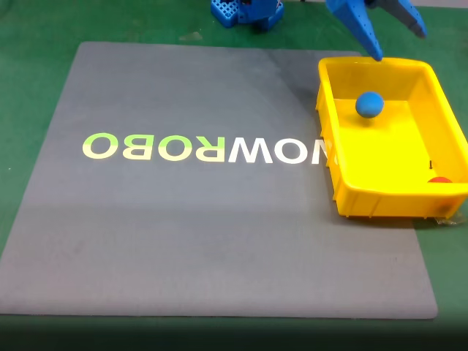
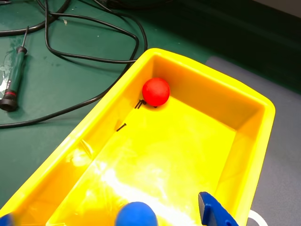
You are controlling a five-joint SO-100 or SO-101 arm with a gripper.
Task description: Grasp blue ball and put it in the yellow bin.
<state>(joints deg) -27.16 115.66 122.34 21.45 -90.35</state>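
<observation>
At the right of the fixed view, the blue ball (image 1: 369, 104) lies inside the yellow bin (image 1: 344, 183); the gripper (image 1: 395, 40) above it gapes wide, holding nothing.

The blue ball (image 1: 369, 104) lies inside the yellow bin (image 1: 351, 172); above the bin's far rim, the blue gripper (image 1: 391, 33) hangs with fingers apart.
</observation>
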